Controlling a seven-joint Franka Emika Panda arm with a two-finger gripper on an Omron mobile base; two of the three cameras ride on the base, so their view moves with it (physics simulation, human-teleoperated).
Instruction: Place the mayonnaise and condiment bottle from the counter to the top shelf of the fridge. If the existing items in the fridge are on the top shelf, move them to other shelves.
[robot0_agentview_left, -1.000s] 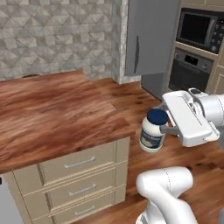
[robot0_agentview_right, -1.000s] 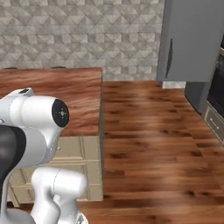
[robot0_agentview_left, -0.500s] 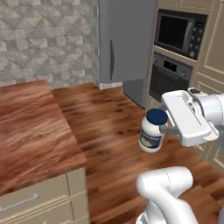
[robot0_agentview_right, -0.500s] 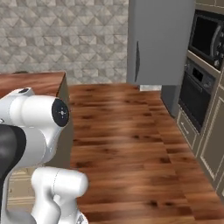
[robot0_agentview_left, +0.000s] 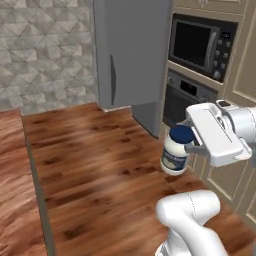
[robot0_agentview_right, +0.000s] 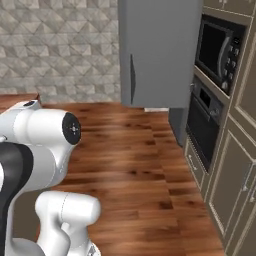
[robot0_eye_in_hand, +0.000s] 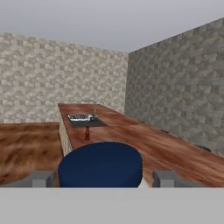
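So I've got the mayonnaise (robot0_agentview_left: 176, 151) clamped in the gripper (robot0_agentview_left: 192, 145), up in the air over the floor, upright, blue lid on top and dark label facing the left base camera. In the hand view the dark blue lid (robot0_eye_in_hand: 100, 165) sits right between the two fingertips (robot0_eye_in_hand: 43, 178), one on each side, so the jaws are closed on the jar's sides.

Under it is the floor (robot0_agentview_left: 100, 165), reddish-brown wood planks, running back toward the fridge (robot0_agentview_left: 131, 52). That's a tall plain grey box with its door closed and a slim vertical handle (robot0_agentview_left: 113, 80) near the left edge of the door. It stands against a wall of grey stone-pattern tiles (robot0_agentview_left: 45, 50).

To the right of the fridge there's a beige cabinet column with a black microwave (robot0_agentview_left: 202, 42) built in and a dark oven (robot0_agentview_left: 186, 100) under it. The right base view shows the same stack from the other side, plus beige lower cabinet doors (robot0_agentview_right: 227, 185) closer to me.

The counter (robot0_agentview_left: 15, 200) is at the left edge of the left base view, its streaky wood redder than the floor. Looking the other way, the hand view shows its long top with a sink (robot0_eye_in_hand: 81, 118) set in it, and the condiment bottle (robot0_eye_in_hand: 87, 133) standing just in front of the sink, well away from the jar.
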